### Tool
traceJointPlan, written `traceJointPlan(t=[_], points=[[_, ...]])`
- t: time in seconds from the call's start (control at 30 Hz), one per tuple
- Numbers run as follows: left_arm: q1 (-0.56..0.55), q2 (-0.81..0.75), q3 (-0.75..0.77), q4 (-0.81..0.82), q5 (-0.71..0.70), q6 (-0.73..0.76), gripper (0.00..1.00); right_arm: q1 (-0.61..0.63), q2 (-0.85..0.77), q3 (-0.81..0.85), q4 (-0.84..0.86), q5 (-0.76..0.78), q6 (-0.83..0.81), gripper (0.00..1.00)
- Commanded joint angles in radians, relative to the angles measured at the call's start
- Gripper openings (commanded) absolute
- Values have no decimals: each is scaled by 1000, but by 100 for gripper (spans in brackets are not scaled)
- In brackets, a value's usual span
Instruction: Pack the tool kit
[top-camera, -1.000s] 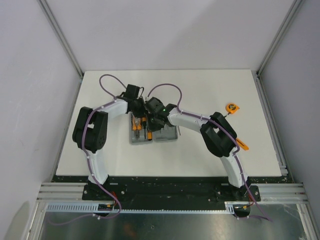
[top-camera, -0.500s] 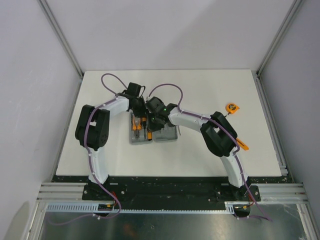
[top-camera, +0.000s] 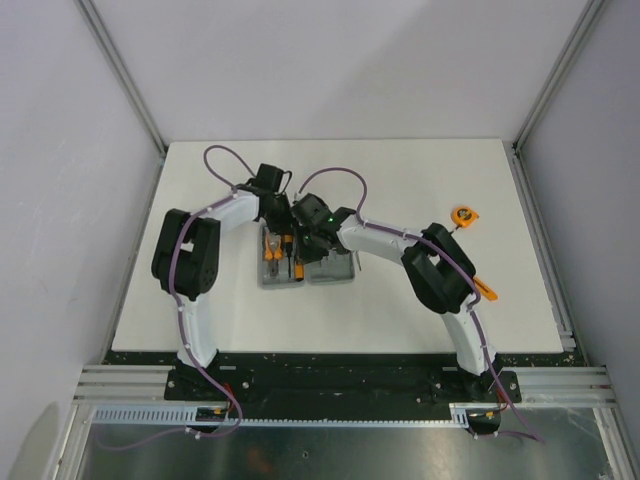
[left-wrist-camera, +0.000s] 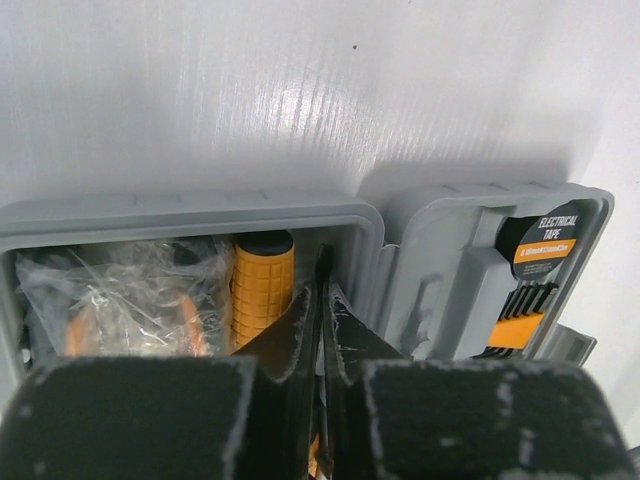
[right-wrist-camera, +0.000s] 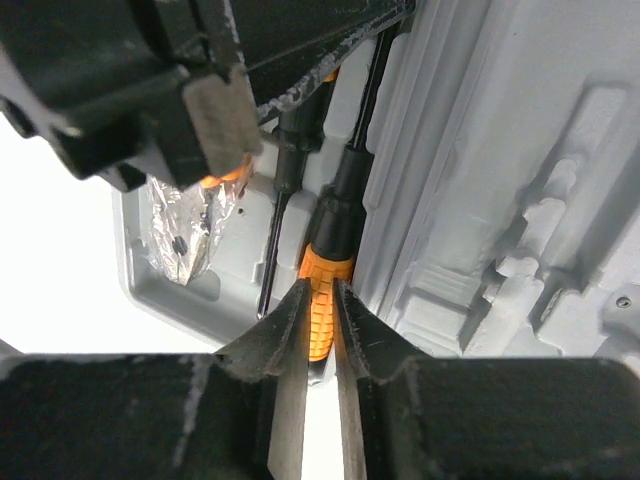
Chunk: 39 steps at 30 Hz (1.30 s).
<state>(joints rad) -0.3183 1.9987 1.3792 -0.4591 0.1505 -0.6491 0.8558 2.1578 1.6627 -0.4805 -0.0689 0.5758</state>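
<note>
Left elbow (top-camera: 185, 262) is shifting inward since a second ago | left gripper (left-wrist-camera: 322, 310) is down, jaws together, in the open case (left-wrist-camera: 200, 207) mid-table | right gripper (right-wrist-camera: 320, 300) is clamping the screwdriver (right-wrist-camera: 340, 215) at its slot | risk: grippers are crowding; a knock could be skewing the screwdriver

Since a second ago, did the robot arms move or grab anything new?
Only a little. The left arm swung its elbow slightly toward the grey case. Nothing was grabbed or let go. The right gripper still pinches the orange screwdriver in the case, the left gripper stays shut, and the tape measure sits in the same spot on the table.
</note>
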Motion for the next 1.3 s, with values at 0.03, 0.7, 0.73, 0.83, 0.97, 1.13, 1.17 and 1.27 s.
traceJointPlan(t=[0.03, 0.7, 0.73, 0.83, 0.97, 1.13, 1.17, 1.27], points=[[-5, -57, 64, -62, -64, 65, 17, -6, -85, 2, -28, 64, 7, 22], [41, -500, -16, -68, -88, 214, 99, -388, -675, -421, -194, 500, 92, 87], [51, -519, -38, -61, -78, 218, 99, -442, -695, -445, -203, 494, 90, 88], [76, -563, -112, -14, -51, 235, 99, -584, -735, -508, -211, 459, 80, 90], [106, -590, -190, 52, -15, 245, 99, -786, -738, -583, -181, 352, 95, 88], [138, -596, -242, 98, 32, 225, 99, -968, -687, -612, -154, 303, 115, 75], [141, -594, -247, 102, 39, 223, 99, -978, -676, -613, -141, 304, 106, 71], [149, -590, -255, 107, 52, 222, 99, -1000, -632, -613, -106, 264, 98, 58]])
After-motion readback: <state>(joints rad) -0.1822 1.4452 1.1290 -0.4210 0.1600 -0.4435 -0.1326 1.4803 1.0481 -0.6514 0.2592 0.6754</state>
